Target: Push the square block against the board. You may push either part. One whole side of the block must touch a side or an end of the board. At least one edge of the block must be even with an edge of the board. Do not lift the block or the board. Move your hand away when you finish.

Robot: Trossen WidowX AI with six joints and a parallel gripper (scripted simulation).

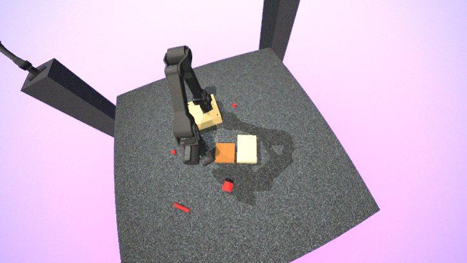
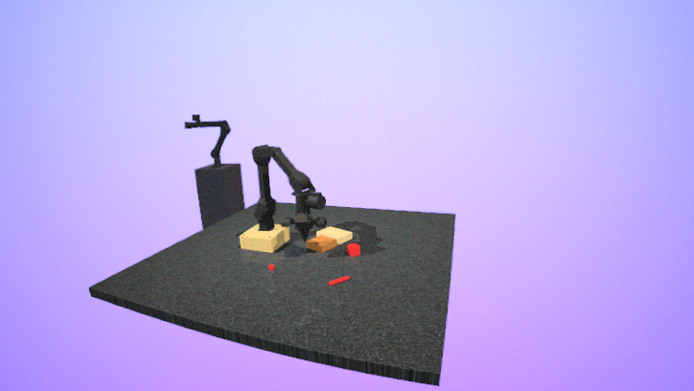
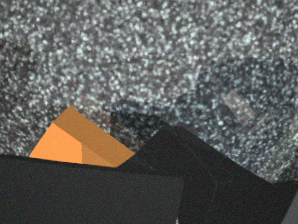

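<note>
The orange square block (image 1: pixel 224 152) (image 2: pixel 320 243) (image 3: pixel 76 143) lies flat on the dark table (image 1: pixel 293 202). Its right side is a thin gap away from the left long side of the cream board (image 1: pixel 246 148) (image 2: pixel 335 234). Their near edges look even in the top view. My gripper (image 1: pixel 206 158) (image 2: pixel 305 236) (image 3: pixel 170 135) is shut and empty. It is low over the table, close beside the block's left side. I cannot tell whether it touches the block. The board is hidden in the wrist view.
A red cube (image 1: pixel 228 185) (image 2: pixel 353 249) lies in front of the block. A red stick (image 1: pixel 181 207) (image 2: pixel 338 280) lies nearer the front. Small red bits (image 1: pixel 173 151) (image 1: pixel 234 104) lie left and behind. The arm's tan base (image 1: pixel 206 115) stands behind. Dark pillars (image 1: pixel 65 94) stand off the table's left and back edges.
</note>
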